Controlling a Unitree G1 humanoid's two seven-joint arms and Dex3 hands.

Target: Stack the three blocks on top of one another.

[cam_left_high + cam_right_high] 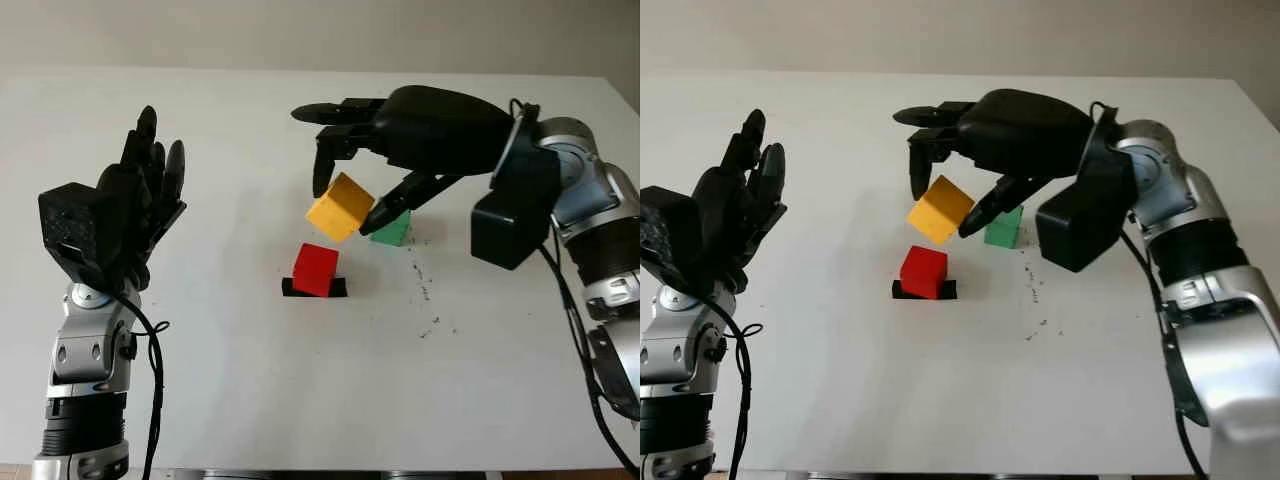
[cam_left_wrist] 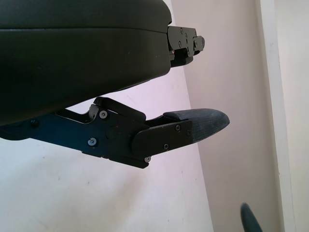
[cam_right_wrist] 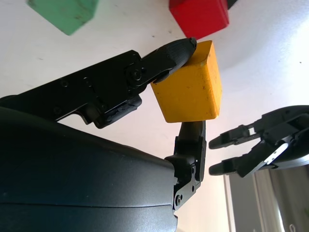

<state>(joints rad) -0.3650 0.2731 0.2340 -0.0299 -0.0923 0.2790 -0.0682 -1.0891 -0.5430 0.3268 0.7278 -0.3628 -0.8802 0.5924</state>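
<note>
Blocks sit near the middle of the white worktop, none stacked so far. The right hand grasps the yellow block between its fingers, holding it tilted in the air, clear of the surface. That block hangs just above and slightly behind the red block, without touching it. The red block rests on a small black patch on the worktop. The green block stands on the worktop just beside the right hand's lower finger, behind and to the right of the red one. The left hand is raised at the left side of the worktop, well apart from the blocks, open and holding nothing. A few dark specks mark the surface right of the red block.
</note>
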